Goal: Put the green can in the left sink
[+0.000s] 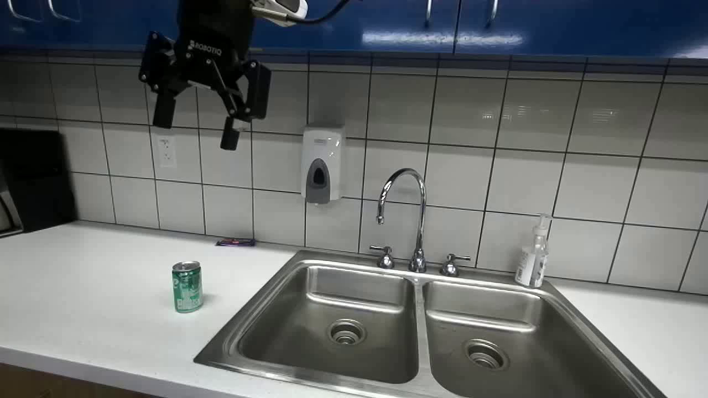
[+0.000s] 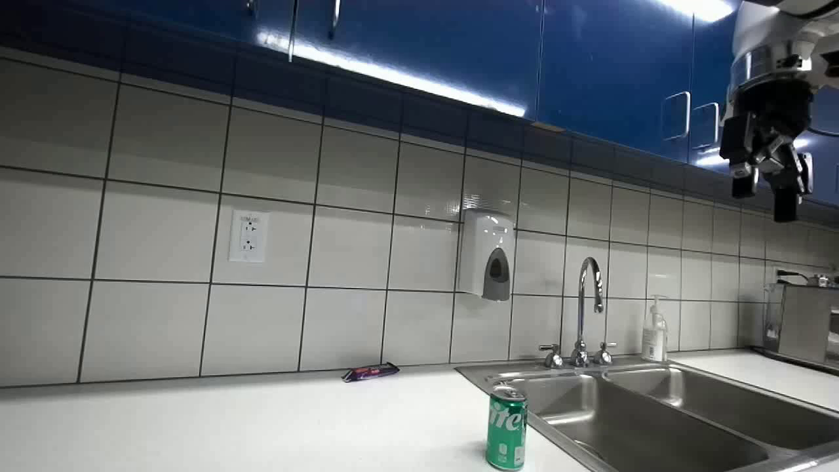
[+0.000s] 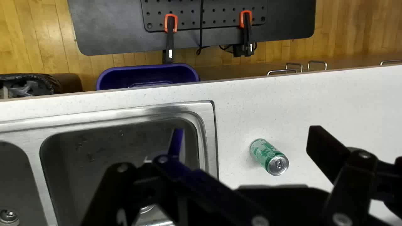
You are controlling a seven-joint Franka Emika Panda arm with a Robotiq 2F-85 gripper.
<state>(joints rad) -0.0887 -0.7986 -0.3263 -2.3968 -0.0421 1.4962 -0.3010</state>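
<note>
Wrist view showed the green can on the counter, beside the left sink. The gripper hung with its fingers wide apart, holding nothing; no step seemed done, with grasp, carry and release remaining. Counted: one can, one left sink, one twin basin, one faucet.

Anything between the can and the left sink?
In an exterior view, only white counter and steel rim lie between the green can and the left sink; wrist view agrees.

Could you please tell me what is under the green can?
The green can stands upright on the white countertop. The patch directly beneath it is covered, so anything there cannot be seen.
</note>
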